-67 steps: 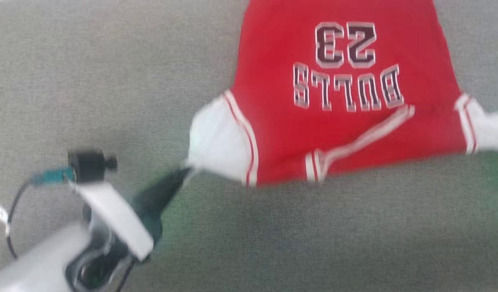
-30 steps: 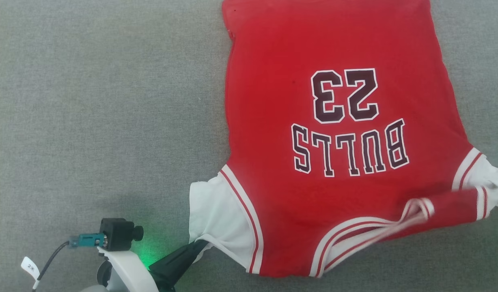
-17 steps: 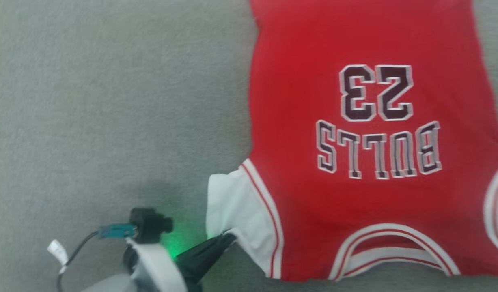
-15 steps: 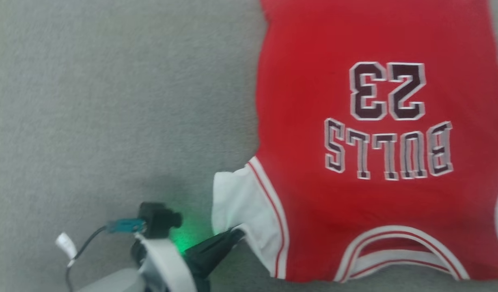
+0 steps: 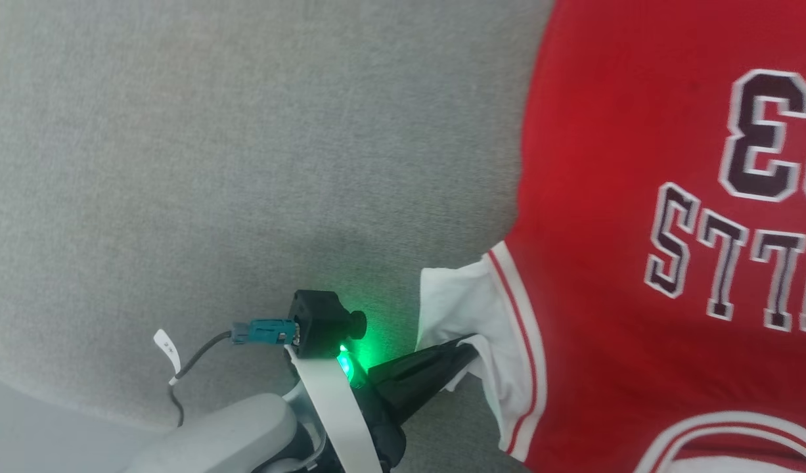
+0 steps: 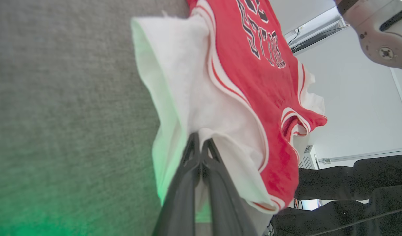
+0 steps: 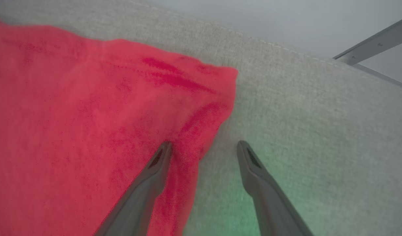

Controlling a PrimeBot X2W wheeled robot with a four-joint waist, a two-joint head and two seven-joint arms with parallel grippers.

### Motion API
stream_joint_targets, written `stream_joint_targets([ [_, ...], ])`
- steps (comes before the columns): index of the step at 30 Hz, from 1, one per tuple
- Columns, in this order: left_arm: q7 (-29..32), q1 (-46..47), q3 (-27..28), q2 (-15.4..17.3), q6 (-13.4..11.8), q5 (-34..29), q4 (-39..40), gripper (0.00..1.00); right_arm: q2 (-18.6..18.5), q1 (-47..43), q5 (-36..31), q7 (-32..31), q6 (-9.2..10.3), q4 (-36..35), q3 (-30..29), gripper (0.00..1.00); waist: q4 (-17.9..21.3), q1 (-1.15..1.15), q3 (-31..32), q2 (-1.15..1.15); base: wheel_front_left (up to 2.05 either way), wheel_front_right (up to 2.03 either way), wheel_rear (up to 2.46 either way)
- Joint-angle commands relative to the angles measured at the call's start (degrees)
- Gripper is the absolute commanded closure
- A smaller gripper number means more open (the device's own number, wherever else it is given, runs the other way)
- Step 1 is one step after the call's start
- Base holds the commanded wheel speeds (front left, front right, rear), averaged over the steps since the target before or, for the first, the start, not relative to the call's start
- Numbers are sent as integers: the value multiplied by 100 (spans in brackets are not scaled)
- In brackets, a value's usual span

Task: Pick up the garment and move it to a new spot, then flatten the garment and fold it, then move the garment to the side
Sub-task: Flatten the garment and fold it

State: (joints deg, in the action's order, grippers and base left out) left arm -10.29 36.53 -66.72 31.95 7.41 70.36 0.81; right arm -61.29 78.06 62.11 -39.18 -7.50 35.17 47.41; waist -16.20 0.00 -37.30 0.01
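Garment [image 5: 606, 197], one, left gripper [image 6: 200, 141] pinching sleeve

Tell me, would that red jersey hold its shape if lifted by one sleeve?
Probably not: the white sleeve bunches where the left gripper pinches it, so the jersey would likely hang limp. It looks thin and light. Pushed across the grey cloth surface, it would probably wrinkle rather than slide.

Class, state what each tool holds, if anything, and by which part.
The left tool pinches the garment by the edge of its white sleeve; the right tool is open, holding nothing.
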Motion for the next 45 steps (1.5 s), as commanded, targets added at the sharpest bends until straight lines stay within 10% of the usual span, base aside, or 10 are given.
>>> stream_joint_targets([
  [1,13,82,-116,-254,4,14,-303,100,139,217,-31,-214,2,307,-55,0,-204,0,-246,-1,0,0,0],
  [5,-67,134,-199,-270,-9,0,-371,100,440,368,-281,-609,3,825,67,0,-225,0,-338,-1,0,0,0],
  [8,-125,197,-233,-286,-14,8,-435,100,546,416,-410,-541,3,1005,98,100,-198,0,-317,-1,0,0,0],
  [17,-372,127,-19,-1,-15,146,-617,100,342,-161,47,107,5,549,68,100,157,0,326,-1,0,0,0],
  [36,-493,-983,911,693,-10,202,-235,100,-1728,-4520,2231,1849,4,-2952,954,100,964,0,1527,-1,0,0,0],
  [45,-494,-1135,1178,730,-17,128,-276,100,-1775,-5778,2302,2540,3,-4008,1601,100,1100,0,1529,-1,0,0,0],
])
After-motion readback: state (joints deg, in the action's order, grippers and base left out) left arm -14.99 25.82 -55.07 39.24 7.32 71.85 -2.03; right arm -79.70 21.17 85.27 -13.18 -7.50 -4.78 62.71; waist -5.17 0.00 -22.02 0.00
